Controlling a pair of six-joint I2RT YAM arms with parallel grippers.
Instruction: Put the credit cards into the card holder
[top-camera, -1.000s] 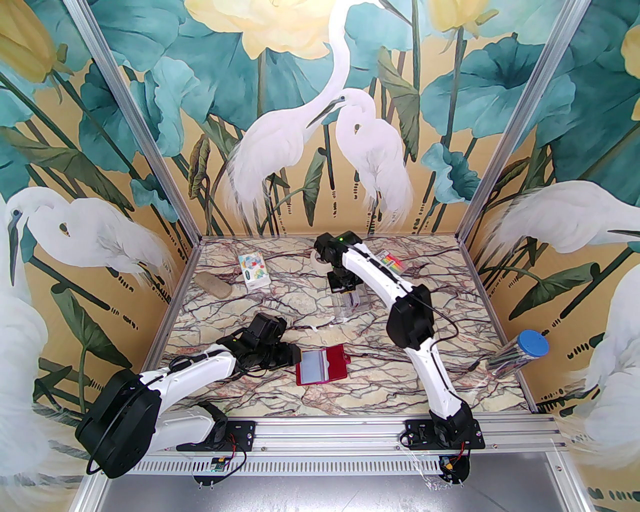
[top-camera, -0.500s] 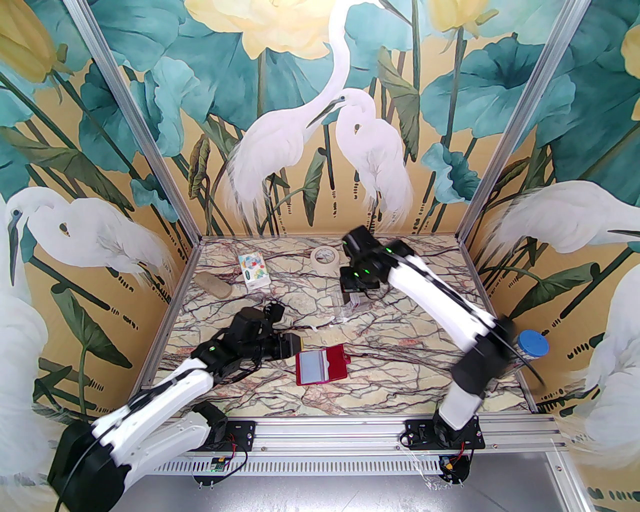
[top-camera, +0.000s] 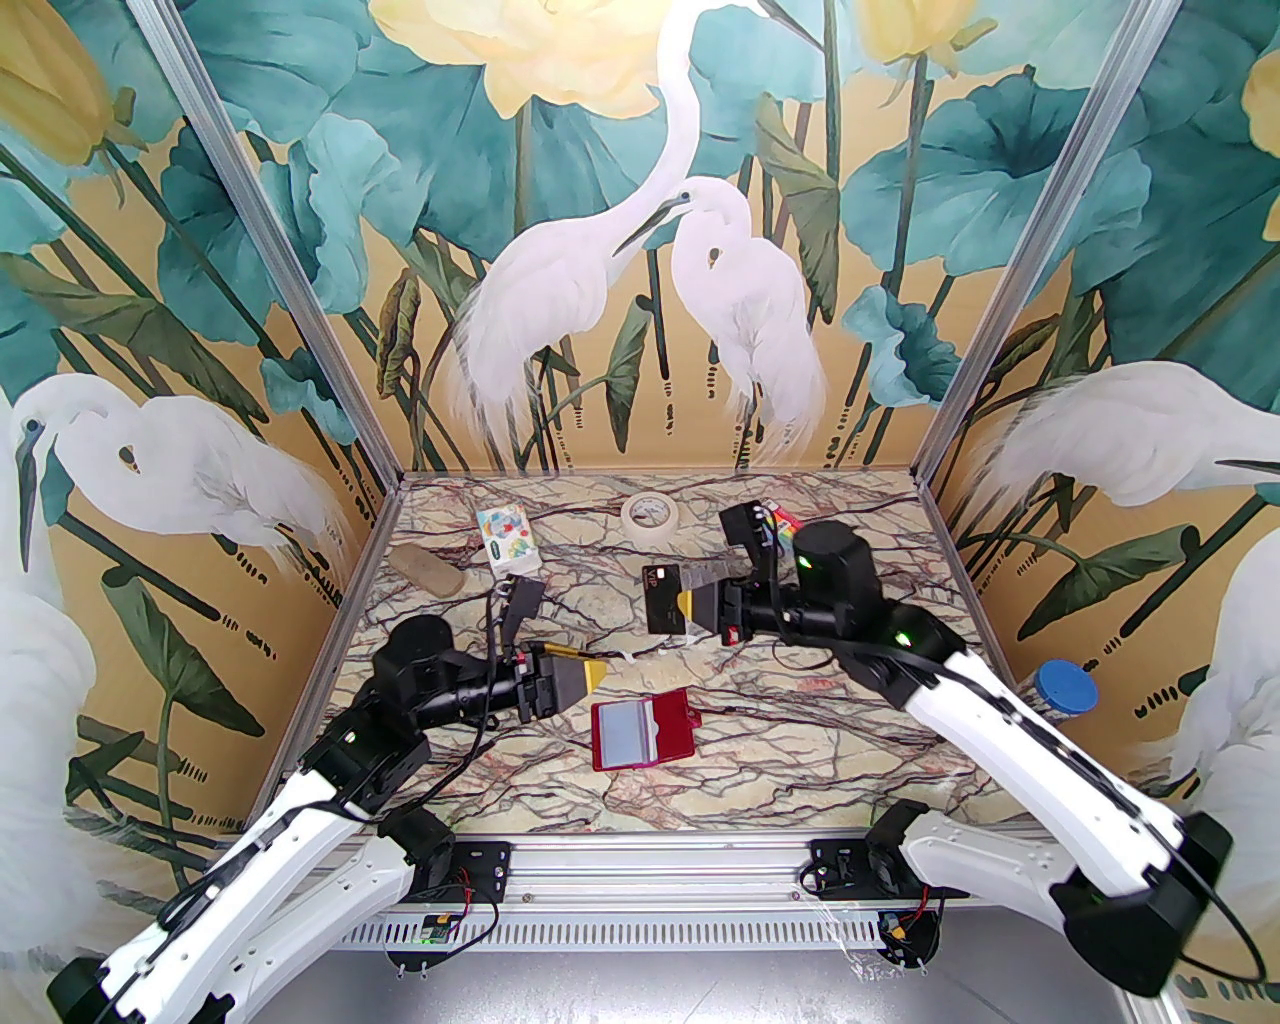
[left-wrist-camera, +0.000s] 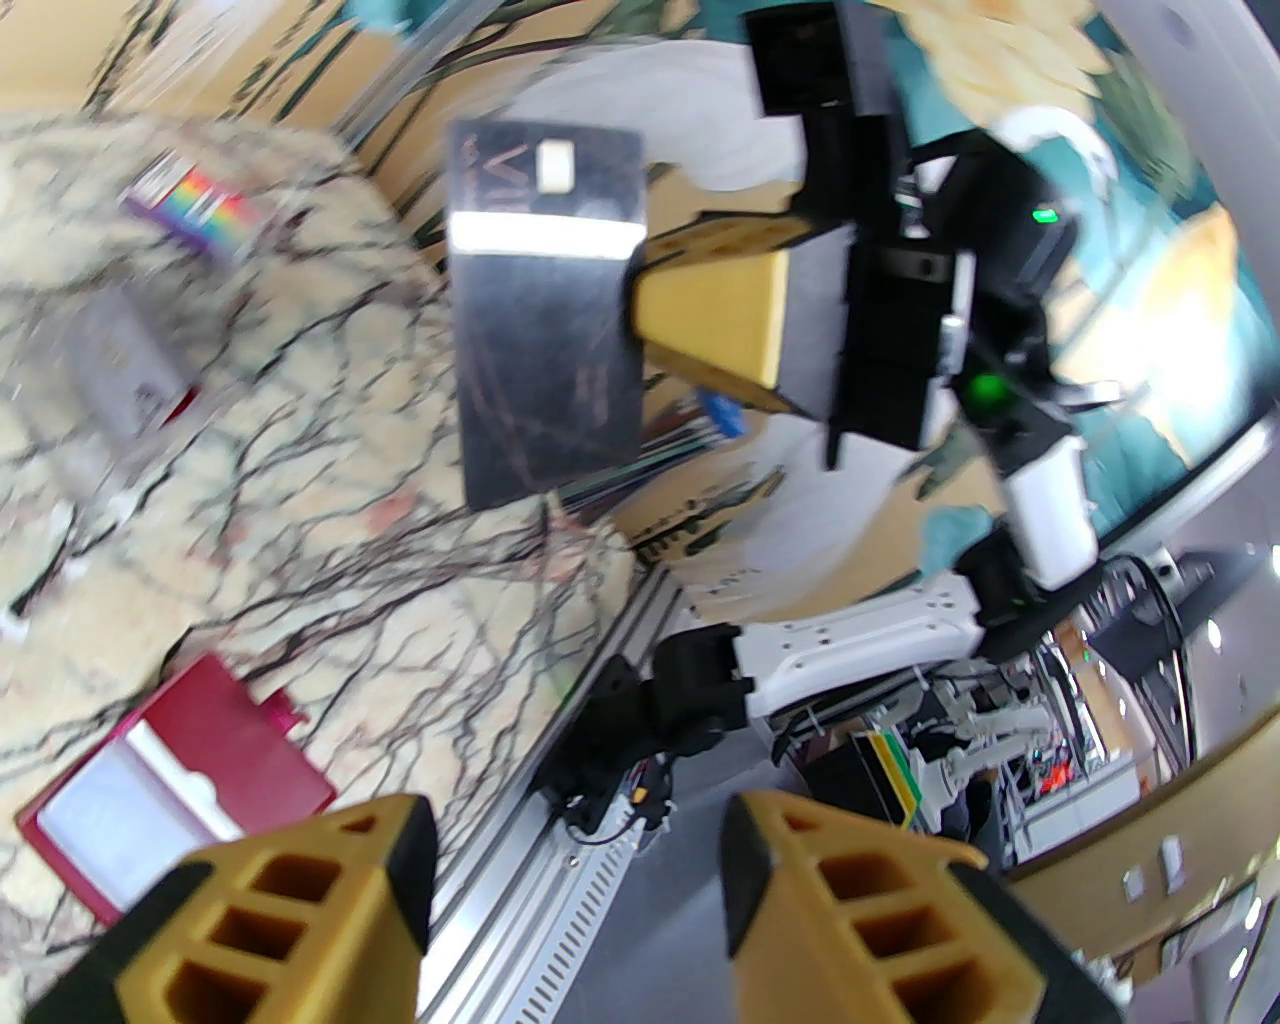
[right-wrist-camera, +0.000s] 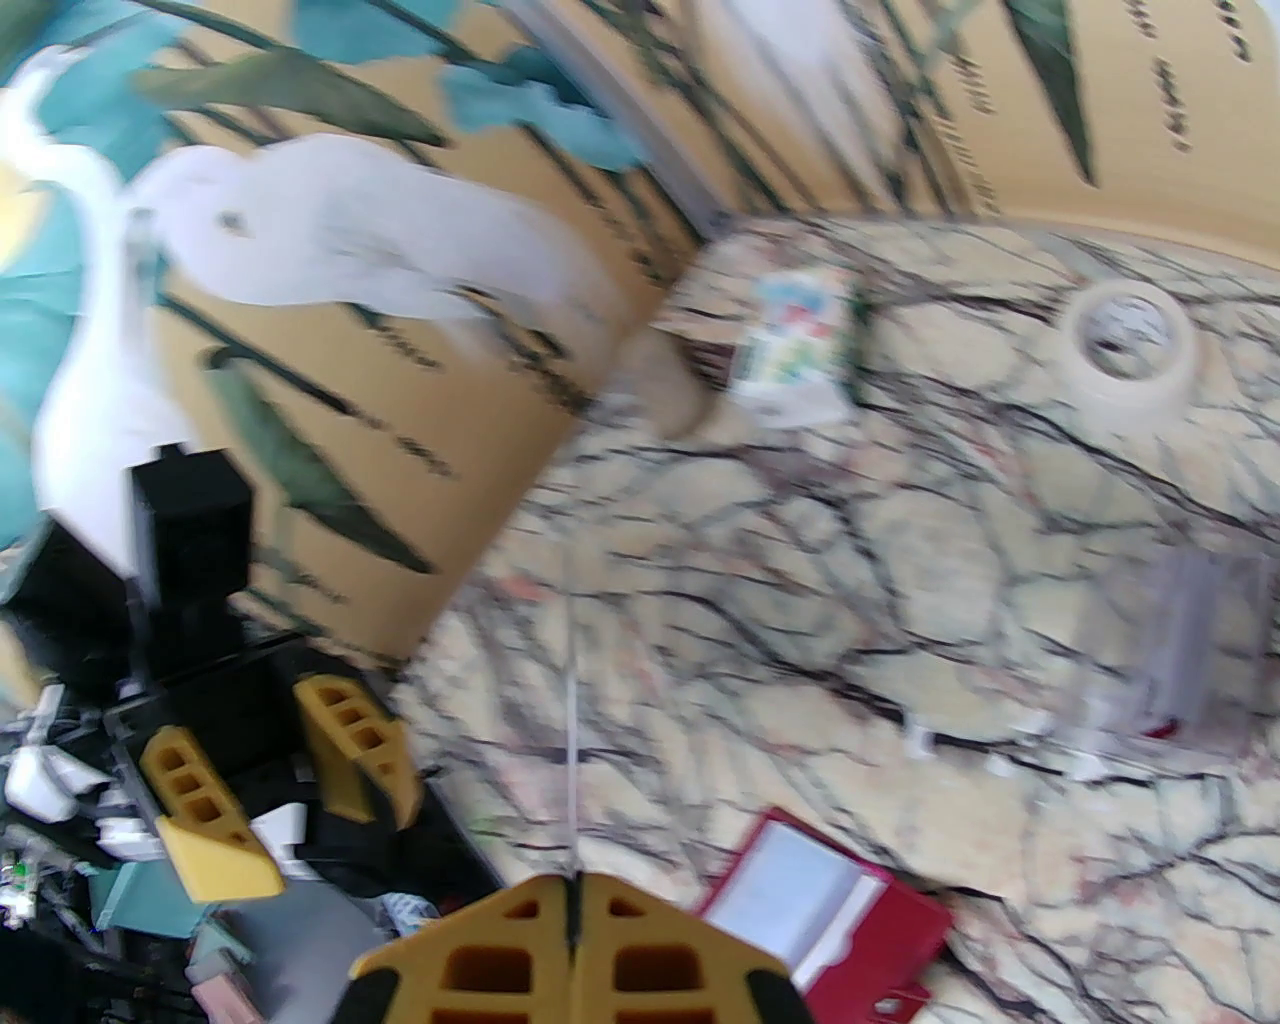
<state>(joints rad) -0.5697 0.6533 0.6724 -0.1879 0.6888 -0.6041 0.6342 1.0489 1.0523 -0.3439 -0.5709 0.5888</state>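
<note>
A dark credit card (top-camera: 664, 600) hangs upright in the air above the table's middle, with my right gripper (top-camera: 690, 606) shut on its right edge. In the left wrist view the same credit card (left-wrist-camera: 545, 330) faces me, pinched by the right gripper's yellow fingers (left-wrist-camera: 712, 310). In the right wrist view it shows edge-on as a thin line (right-wrist-camera: 572, 720) rising from my shut right gripper (right-wrist-camera: 577, 945). My left gripper (top-camera: 592, 675) is open, points right and sits below-left of the card. The red card holder (top-camera: 672, 733) lies open on the table, a pale card (top-camera: 625, 732) in its left half.
A clear plastic box (right-wrist-camera: 1170, 650) stands behind the held card. At the back are a tape roll (top-camera: 650, 515), a colourful small box (top-camera: 508, 543), a tan stone-like lump (top-camera: 428, 572) and a rainbow-striped packet (left-wrist-camera: 195, 205). A blue-capped tube (top-camera: 1062, 690) lies at the right edge.
My right arm has drawn back from the clear box with the dark card and turned it toward the left arm. The left arm has risen and swung to face right, jaws wider.
</note>
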